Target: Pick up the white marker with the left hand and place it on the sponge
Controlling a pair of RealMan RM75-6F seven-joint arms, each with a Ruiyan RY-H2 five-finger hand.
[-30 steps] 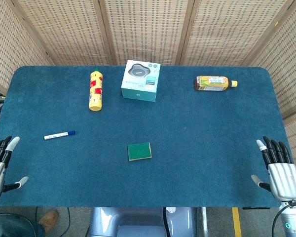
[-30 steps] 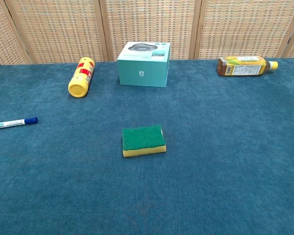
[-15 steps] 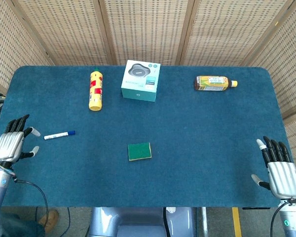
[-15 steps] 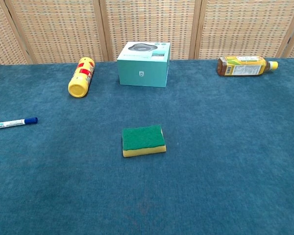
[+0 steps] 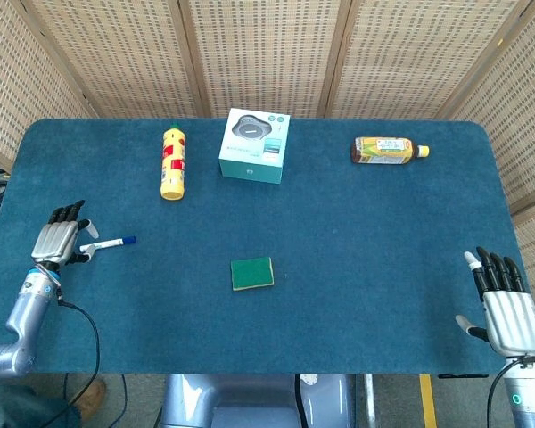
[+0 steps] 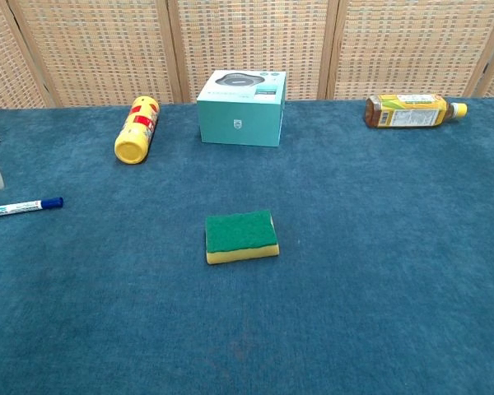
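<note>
Silver robot hand (image 5: 58, 239), black fingers

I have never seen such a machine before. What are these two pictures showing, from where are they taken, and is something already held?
This is a two-armed robot with finger hands at a table with blue cloth. The head view looks down from above; the chest view looks forward from lower. On the table lie a white marker with blue cap, a green and yellow sponge, a yellow bottle with red label, a teal box and an amber drink bottle. The left hand is at the marker's white end, fingers apart, holding nothing. The right hand hovers open near the table edge.
</note>
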